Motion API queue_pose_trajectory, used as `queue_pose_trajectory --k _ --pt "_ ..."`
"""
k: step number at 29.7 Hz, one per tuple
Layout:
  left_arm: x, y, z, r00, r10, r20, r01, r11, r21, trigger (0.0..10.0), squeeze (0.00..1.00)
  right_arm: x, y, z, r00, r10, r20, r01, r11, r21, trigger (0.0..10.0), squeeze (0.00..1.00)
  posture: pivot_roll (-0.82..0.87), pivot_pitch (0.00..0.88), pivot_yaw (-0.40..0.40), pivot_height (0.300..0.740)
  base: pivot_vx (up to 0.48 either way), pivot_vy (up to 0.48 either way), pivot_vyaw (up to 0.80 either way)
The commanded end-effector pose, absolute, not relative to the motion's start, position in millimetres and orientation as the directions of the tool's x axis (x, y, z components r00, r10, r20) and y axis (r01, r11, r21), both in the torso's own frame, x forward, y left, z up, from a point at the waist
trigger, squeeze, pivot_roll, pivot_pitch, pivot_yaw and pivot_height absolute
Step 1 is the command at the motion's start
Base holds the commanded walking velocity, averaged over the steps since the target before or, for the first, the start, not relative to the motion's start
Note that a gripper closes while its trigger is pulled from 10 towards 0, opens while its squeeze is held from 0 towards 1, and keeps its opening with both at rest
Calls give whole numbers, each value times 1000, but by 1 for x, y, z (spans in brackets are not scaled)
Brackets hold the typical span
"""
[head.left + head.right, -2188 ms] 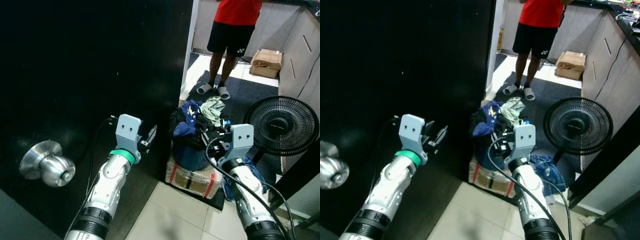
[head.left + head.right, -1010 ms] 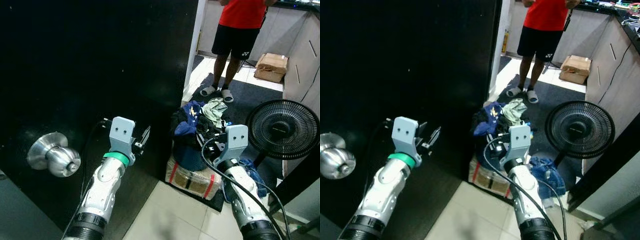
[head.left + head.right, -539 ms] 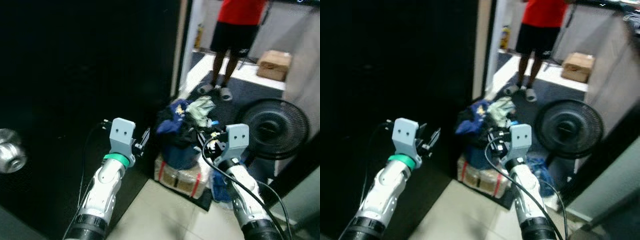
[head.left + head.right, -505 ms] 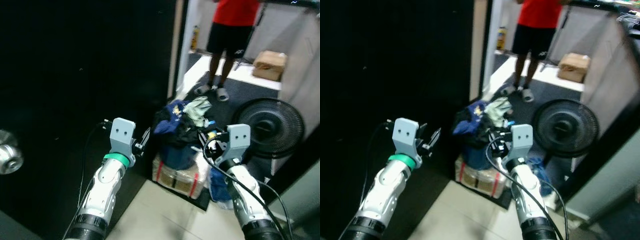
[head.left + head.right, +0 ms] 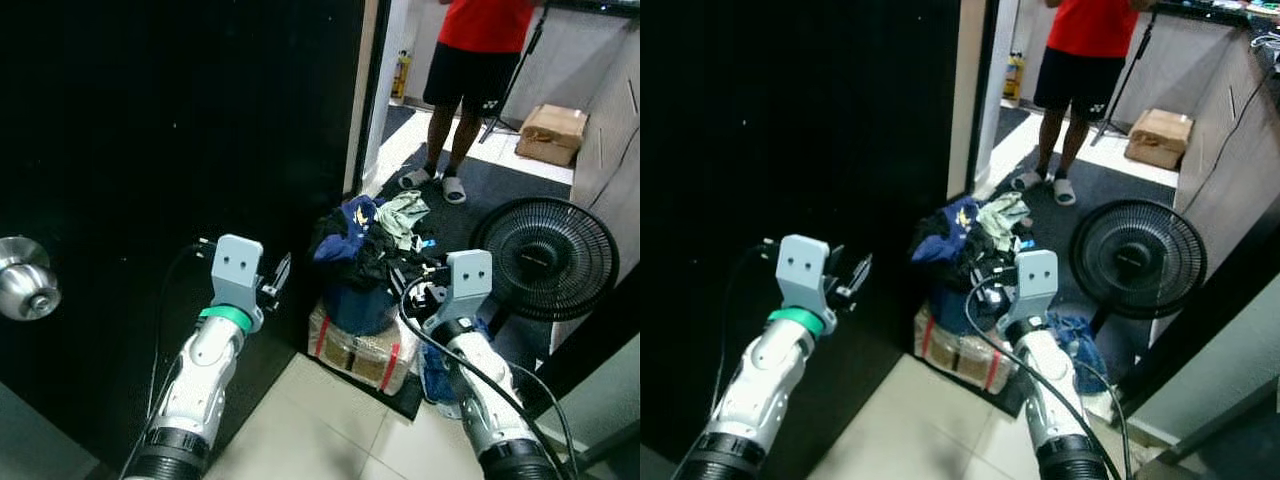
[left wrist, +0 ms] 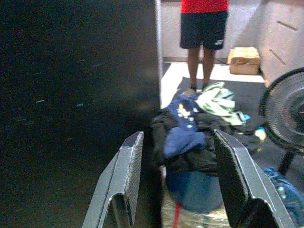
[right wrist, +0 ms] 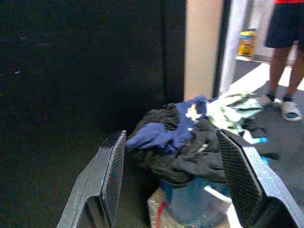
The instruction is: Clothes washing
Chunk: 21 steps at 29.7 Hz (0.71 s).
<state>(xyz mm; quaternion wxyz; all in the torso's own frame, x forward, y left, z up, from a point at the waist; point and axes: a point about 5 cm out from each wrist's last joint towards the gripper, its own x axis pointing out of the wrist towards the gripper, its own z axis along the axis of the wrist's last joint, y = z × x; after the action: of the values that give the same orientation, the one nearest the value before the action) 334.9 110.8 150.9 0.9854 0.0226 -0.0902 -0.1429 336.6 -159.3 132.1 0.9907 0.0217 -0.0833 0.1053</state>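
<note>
A heap of clothes (image 5: 372,232), dark, blue and pale green, tops a blue bucket (image 5: 357,305) that stands on a taped cardboard box (image 5: 352,352) on the floor ahead. My left gripper (image 5: 276,279) is held up, open, left of the heap and short of it, close to the black door (image 5: 180,140). My right gripper (image 5: 415,285) hovers open just to the right of the bucket. In both wrist views the heap (image 6: 197,126) (image 7: 183,137) lies beyond the spread fingers (image 6: 126,175) (image 7: 111,173), with nothing between them.
A black floor fan (image 5: 543,258) stands right of the heap. A person in a red shirt and black shorts (image 5: 478,60) stands past it on a dark mat. A blue cloth (image 5: 1080,350) lies by the fan's base. The door's steel knob (image 5: 25,290) is at far left.
The whole picture has shifted, so the camera moved: the knob now sits farther left and the doorway edge shows. Both arms keep their raised pose with open fingers.
</note>
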Motion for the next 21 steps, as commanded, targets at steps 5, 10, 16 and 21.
queue_pose_trajectory --k 5,10,16,21 --pt "335 110 151 943 -288 165 279 957 79 10000 0 336 -161 130 965 204 163 -210 978 19 10000 0 -15 18 26 740 0 0 0" --pt "335 110 152 943 -288 168 278 957 79 10000 0 337 -160 131 965 206 163 -212 977 18 10000 0 -15 18 24 740 0 0 0" --pt "335 110 153 940 -292 178 281 956 83 10000 0 337 -161 131 964 209 162 -214 977 15 10000 0 -17 15 21 740 0 -219 0" --pt "335 110 153 939 -292 181 281 956 80 10000 0 338 -161 132 964 210 164 -215 977 13 10000 0 -18 13 22 740 0 -439 0"
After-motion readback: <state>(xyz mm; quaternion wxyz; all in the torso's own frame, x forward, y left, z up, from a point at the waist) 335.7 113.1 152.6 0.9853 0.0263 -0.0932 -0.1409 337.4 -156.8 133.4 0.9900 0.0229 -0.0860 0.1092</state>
